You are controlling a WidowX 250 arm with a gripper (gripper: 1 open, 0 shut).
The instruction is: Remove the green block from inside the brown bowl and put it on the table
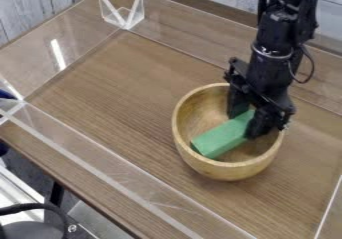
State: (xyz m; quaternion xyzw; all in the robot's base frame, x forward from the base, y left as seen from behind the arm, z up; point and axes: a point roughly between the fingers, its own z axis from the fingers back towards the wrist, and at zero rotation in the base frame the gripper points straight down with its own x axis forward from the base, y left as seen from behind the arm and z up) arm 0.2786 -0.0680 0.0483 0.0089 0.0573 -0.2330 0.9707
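The green block (218, 139) lies tilted inside the brown bowl (194, 159), its lower left end near the bowl's floor and its upper right end under my fingers. My black gripper (257, 123) points straight down into the bowl and is shut on the upper right end of the green block. The bowl rests on the wood-grain table (120, 93), right of centre.
Low clear acrylic walls (80, 168) border the tabletop, with a clear corner bracket (123, 11) at the far side. The arm (283, 23) rises above the bowl at the upper right.
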